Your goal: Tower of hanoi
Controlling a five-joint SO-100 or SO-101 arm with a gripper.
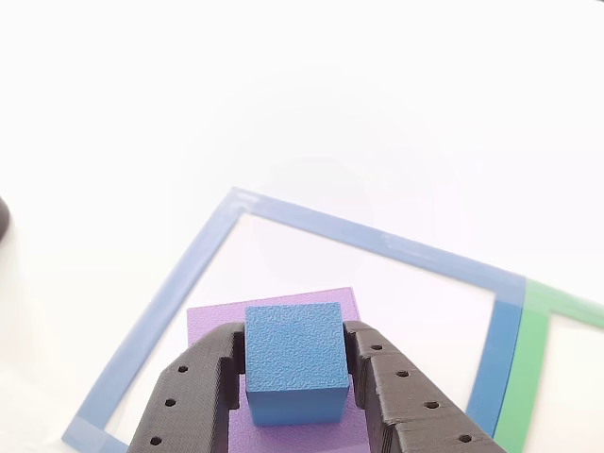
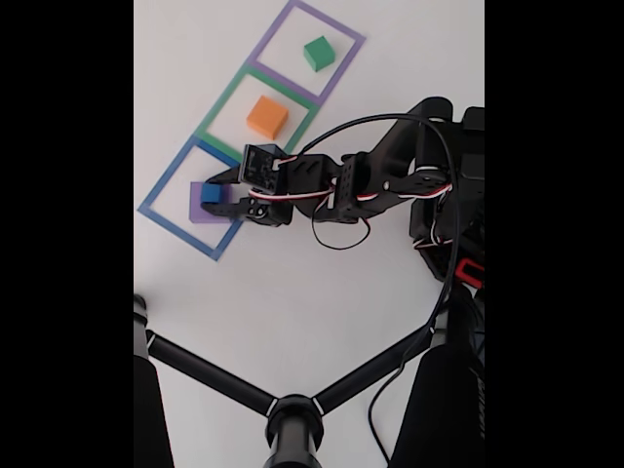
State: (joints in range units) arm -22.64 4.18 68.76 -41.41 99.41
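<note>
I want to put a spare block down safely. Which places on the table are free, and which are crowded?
Free: the white table below the arm, and the table beyond the blue outline in the other view. Crowded: inside that outline, where the gripper closes on the blue cube above the purple block.

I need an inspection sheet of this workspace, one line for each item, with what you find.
Surface: white table, with blue outline, green outline and purple outline in a row.
Job's things: blue cube over purple block in the blue outline; orange block in the green outline; green block in the purple outline.
Clutter: nothing seen.
Grippers: pincer closed on the blue cube.
Cables: black cable along the arm.
Surroundings: black tripod legs.
</note>
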